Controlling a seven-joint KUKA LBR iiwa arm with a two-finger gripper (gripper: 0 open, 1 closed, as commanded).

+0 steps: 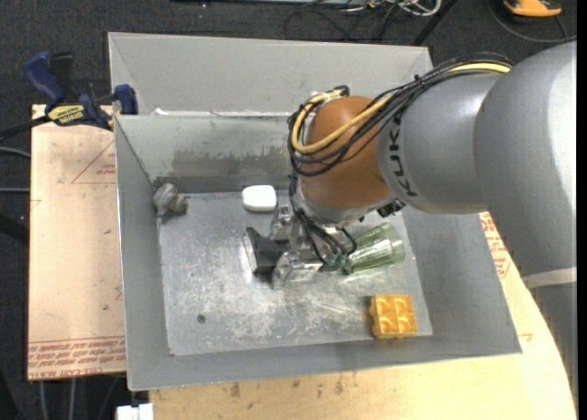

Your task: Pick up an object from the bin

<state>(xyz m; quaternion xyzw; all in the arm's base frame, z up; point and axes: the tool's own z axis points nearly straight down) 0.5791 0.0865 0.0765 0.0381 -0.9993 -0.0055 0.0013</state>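
At the far left corner of the bin [211, 303] a small grey lump [168, 200] sits against the wall, well apart from everything else. To its right, along the far side of the floor, lies a white oval piece [260, 197], flat and on its own, just beyond the robot's wrist.

Nearer and a little right of that is a black piece [260, 255], dark and blocky. Its long axis seems to run from far to near with a slight lean to the right. It lies against the left side of the gripper [292, 264], either touching or just beside it; which of the two cannot be told. The gripper is low over the middle of the bin floor under the orange wrist cover and its cables. Whether it is open or shut cannot be told, nor whether it has hold of anything. Nothing can be seen clamped in it.

By my judgement the black piece is the thing in hand, since it is nearest. The move then depends on it lying to the gripper's left rather than squarely beneath, so the gripper may need to shift left before closing.

Right of the gripper a clear greenish bottle [374, 255] lies on its side, its length running left to right, close to the wrist. At the near right a yellow studded block [392, 315] rests flat, apart from the gripper.
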